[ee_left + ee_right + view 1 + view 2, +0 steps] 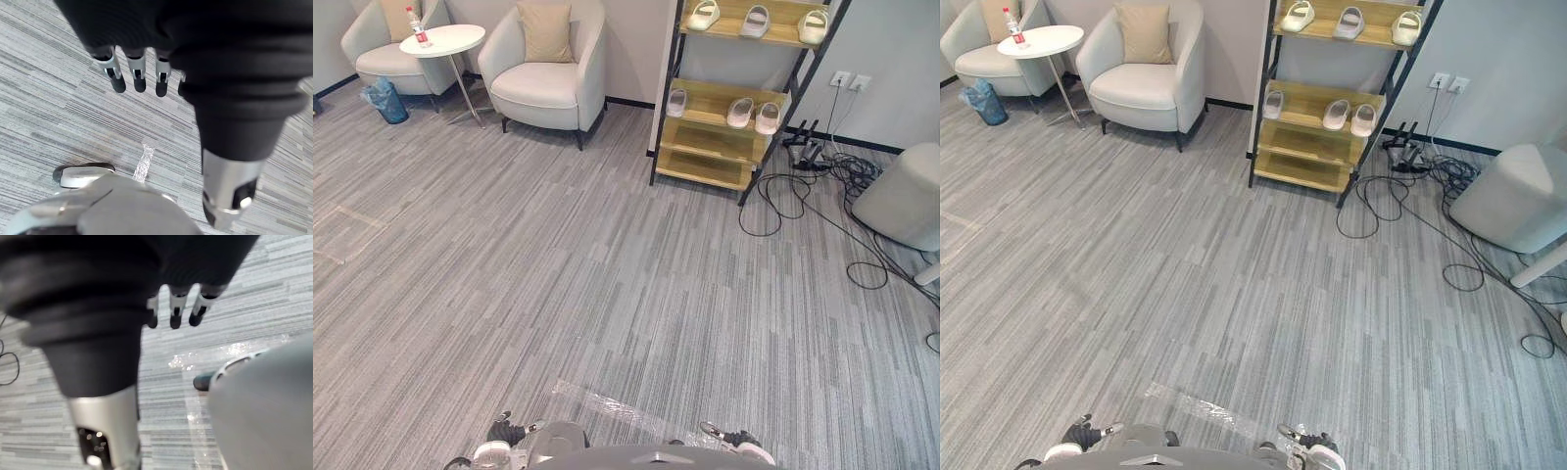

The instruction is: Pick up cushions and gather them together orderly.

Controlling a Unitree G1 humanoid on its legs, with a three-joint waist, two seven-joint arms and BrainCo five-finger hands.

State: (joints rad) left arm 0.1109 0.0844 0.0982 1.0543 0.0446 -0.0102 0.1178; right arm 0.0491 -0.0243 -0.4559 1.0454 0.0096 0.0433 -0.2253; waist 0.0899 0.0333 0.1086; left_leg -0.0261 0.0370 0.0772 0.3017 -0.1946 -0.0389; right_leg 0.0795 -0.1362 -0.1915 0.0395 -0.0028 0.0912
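A tan cushion (546,31) leans upright against the back of the nearer white armchair (548,88) to the right of the round table. A second tan cushion (399,15) stands in the other armchair (382,59) behind the round table. Both are far from me across the grey carpet. My left hand (139,81) hangs over the floor with straight fingers and holds nothing. Over the carpet too, my right hand (175,316) is just as open and empty.
A round white side table (442,40) with a bottle (415,27) stands between the armchairs, a blue bin (385,100) beside it. A wooden shelf (724,117) with slippers stands at the far wall. Cables (803,186) loop on the floor near a grey pouf (906,196).
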